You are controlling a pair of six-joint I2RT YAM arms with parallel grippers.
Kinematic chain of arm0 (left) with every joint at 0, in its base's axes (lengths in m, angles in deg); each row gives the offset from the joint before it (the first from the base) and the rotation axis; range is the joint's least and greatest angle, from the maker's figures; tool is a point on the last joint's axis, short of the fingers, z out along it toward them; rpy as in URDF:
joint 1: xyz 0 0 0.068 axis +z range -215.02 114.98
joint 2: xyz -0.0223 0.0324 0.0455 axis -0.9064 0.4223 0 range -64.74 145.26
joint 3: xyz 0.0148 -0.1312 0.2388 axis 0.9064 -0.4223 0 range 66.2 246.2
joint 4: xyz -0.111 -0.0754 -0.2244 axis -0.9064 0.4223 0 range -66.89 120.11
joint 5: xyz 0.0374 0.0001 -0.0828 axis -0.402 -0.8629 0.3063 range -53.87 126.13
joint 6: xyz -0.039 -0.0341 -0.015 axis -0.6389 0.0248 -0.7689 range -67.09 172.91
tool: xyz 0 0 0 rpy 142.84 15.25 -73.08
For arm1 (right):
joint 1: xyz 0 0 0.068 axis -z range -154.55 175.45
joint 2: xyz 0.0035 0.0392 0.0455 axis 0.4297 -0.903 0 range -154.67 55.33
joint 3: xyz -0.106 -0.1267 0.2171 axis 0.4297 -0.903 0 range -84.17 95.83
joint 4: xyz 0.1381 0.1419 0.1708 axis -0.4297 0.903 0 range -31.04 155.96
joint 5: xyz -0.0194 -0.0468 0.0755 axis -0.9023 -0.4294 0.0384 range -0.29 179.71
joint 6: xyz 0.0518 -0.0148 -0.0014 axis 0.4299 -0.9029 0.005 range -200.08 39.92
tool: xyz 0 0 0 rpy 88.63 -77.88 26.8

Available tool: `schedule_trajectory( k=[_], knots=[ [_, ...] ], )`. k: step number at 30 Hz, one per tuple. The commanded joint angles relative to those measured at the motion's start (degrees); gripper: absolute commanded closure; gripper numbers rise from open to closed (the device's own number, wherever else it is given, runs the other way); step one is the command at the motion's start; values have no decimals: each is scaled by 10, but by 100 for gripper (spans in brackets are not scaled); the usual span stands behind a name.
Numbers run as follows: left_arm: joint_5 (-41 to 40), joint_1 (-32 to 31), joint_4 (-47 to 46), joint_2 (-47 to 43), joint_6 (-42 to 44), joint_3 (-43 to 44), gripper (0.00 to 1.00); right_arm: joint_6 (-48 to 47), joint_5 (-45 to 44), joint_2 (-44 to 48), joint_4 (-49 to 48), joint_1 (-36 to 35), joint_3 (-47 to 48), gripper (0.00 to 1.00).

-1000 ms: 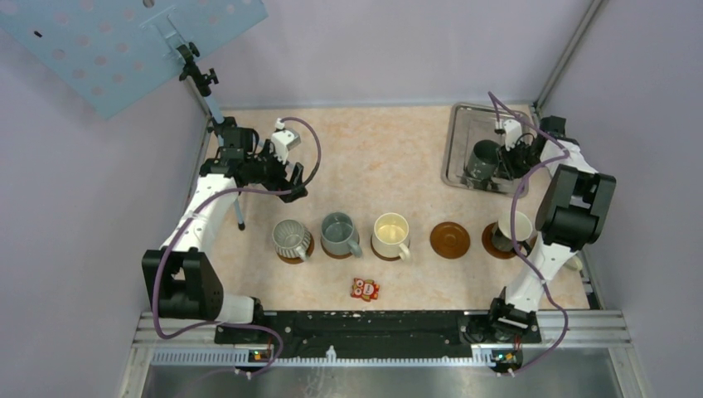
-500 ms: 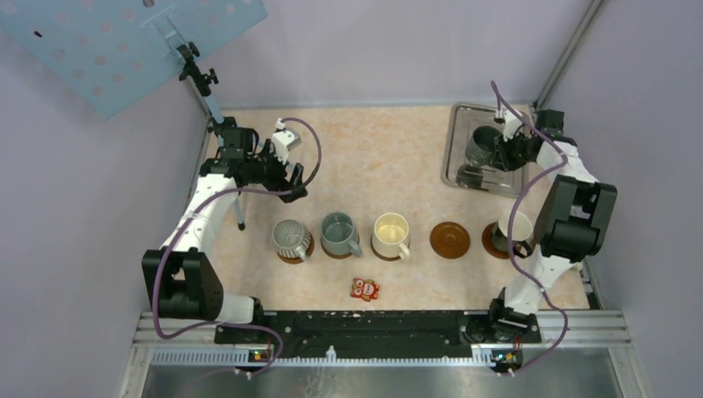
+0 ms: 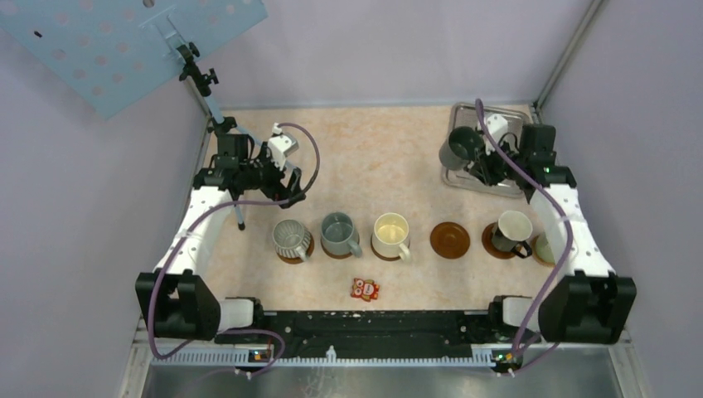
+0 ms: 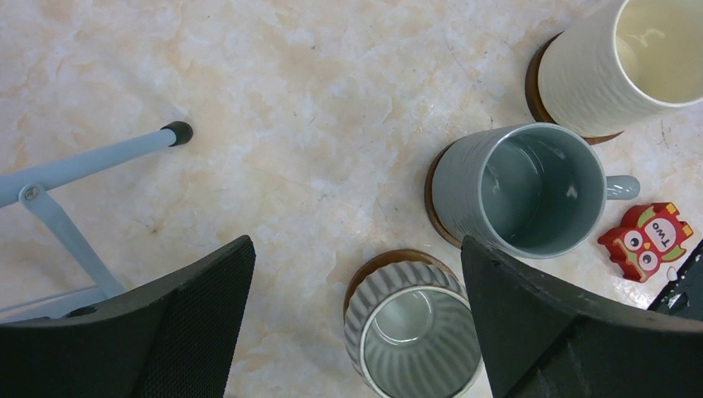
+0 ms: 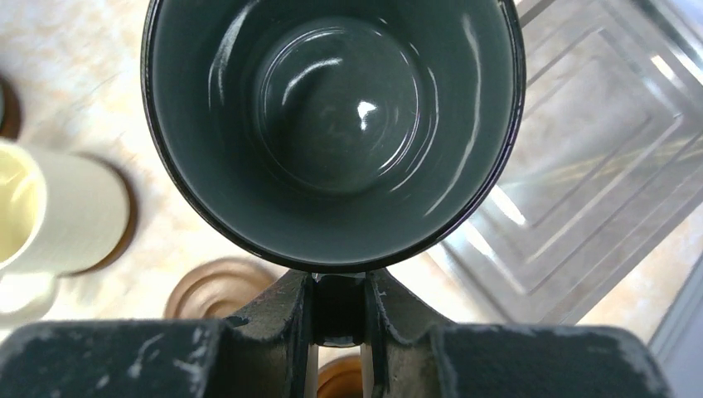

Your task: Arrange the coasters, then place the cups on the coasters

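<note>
Right end effector (image 5: 338,292) is pinched narrow on the handle of the dark mug (image 5: 332,124), which hangs mouth-up in the air over the near-left rim of the metal tray (image 3: 497,178), clear of the bench (image 3: 373,157). The left end effector (image 4: 356,253) stands spread wide and empty above the ribbed grey mug (image 4: 414,336) and the blue-grey mug (image 4: 522,186). With the grip on the handle alone, the mug's weight sits off to one side, so I judge it could swing or tip in the fingers during travel, or clip the tray rim if it drops too early. The bare coaster (image 3: 450,240) lies between the cream mug (image 3: 391,235) and the white mug (image 3: 510,228), so a slanted descent could knock a neighbour or land the mug half off the disc. By count: five mugs show plainly, four on coasters and one held, and a pale green cup (image 3: 543,249) peeks from behind the right arm, making six. Five coasters are visible; whether a sixth lies under the pale green cup I cannot tell. There is one tray and one red owl packet (image 3: 365,288).
</note>
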Motion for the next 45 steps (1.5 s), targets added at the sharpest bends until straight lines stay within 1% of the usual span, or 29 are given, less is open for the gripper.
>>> schedule_trajectory(
  k=[1,8,15,18,22,34,38,45],
  knots=[
    [22,-1,0,-35,14,-20,1,-7,11,110,50,-18,-55,100],
    [34,-1,1,-51,18,-33,1,-54,7,246,111,-25,-172,100],
    [42,-1,4,-53,21,-33,1,-108,3,316,116,-27,-270,100],
    [43,-1,3,-52,20,-31,1,-113,5,315,111,-27,-298,100],
    [44,-1,3,-51,17,-26,1,-87,3,309,99,-28,-320,100],
    [40,-1,-7,-54,4,-38,1,-73,-33,296,61,-29,-349,100],
    [38,-1,-10,-53,3,-40,1,-91,-11,290,75,-29,-351,100],
    [35,-1,-11,-51,4,-39,1,-103,-16,262,89,-29,-347,99]
  ],
)
